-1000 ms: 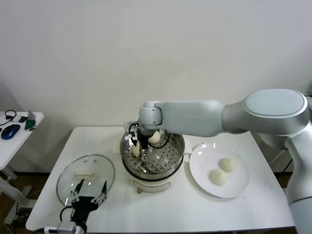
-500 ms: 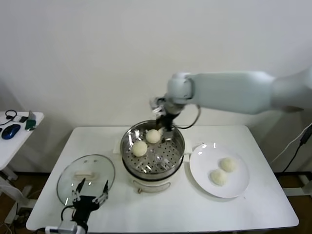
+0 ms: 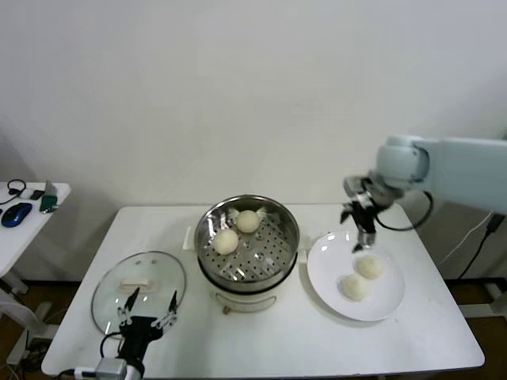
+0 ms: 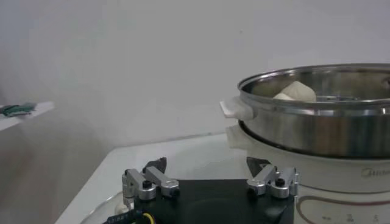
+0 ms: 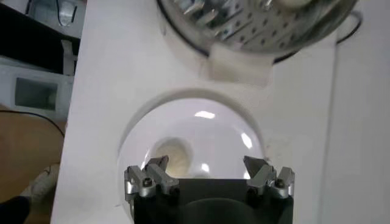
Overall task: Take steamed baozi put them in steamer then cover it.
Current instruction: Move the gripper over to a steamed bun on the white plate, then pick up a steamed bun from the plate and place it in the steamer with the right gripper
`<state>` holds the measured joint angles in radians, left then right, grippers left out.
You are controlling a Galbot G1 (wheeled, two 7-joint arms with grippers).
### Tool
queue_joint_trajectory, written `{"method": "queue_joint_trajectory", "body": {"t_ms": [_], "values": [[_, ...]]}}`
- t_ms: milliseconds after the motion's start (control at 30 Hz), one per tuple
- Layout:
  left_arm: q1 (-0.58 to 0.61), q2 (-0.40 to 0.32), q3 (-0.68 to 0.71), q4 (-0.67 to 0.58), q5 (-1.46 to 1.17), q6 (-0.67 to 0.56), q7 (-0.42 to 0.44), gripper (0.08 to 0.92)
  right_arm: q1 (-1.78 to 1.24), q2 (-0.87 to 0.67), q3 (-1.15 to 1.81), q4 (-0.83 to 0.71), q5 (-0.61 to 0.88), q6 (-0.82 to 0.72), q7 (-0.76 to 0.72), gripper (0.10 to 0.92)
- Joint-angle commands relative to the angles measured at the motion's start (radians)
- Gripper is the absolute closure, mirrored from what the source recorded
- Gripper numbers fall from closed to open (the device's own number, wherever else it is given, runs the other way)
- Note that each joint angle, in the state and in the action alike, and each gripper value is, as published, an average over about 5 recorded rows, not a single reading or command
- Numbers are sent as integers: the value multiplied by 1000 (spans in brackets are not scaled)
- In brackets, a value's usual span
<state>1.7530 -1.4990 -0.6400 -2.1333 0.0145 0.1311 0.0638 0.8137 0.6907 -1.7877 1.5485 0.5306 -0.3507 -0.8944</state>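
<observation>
I have the right tool (image 3: 363,234) hanging over the far edge of the white plate (image 3: 394,299), its fingers spread wide and holding nothing. Two steamed baozi (image 3: 369,267) lie on that plate just below and slightly nearer me than the tool; in the right wrist view one bun (image 5: 170,154) shows beneath the tool, a little off toward one finger and not centred between them. The second one (image 3: 354,287) sits touching or nearly touching the first, further from the tool.

The other two buns (image 3: 226,241) rest side by side on the perforated tray of the steamer (image 3: 207,266), well off to the tool's left side.

I judge these buns to be light, soft and easily dented, with a smooth skin that may stick a little to the plate. I would close on the widest part of the nearer bun from the sides, only as far as needed to lift it, and I would watch that a finger does not shove its neighbour.

The cover (image 3: 102,295) lies flat on the desk (image 3: 428,336) beside the steamer, its bar handle (image 3: 135,282) up. The left tool (image 3: 145,317) waits at the near rim of that cover, fingers apart and empty. The glass will be heavier, rigid and breakable, so the handle is the place to take it.
</observation>
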Motion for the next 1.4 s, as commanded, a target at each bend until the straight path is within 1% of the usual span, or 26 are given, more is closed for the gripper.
{"method": "queue_joint_trajectory", "body": {"t_ms": [33,233,433,800,900,967,1067,1167,1267,1400], "values": [[4,-3,-2,-2,2,-1,0,177,-317,-136,172,5,-162,-28,40,203],[11,-3,-5,5,1,-7,-1,177,-472,-78,301,-94,-207,-51,72,203],[10,0,-8,13,0,-6,-1,177,-546,-16,350,-168,-230,-65,96,203],[-1,4,-8,19,-2,-2,-1,177,-565,15,362,-195,-233,-78,102,203],[-1,4,-8,18,-2,-1,-1,177,-555,15,360,-195,-232,-76,98,223],[0,4,-8,15,-1,-1,-2,177,-543,13,358,-191,-228,-74,93,264],[2,3,-8,11,0,0,-2,177,-502,8,338,-175,-219,-65,78,325],[5,3,-9,7,2,1,-2,177,-414,7,297,-159,-227,-33,54,355],[7,2,-9,2,6,1,-2,177,-263,26,216,-159,-220,20,20,365],[10,-2,-7,-4,14,2,-3,177,-12,92,97,-173,-158,98,-36,364]]}}
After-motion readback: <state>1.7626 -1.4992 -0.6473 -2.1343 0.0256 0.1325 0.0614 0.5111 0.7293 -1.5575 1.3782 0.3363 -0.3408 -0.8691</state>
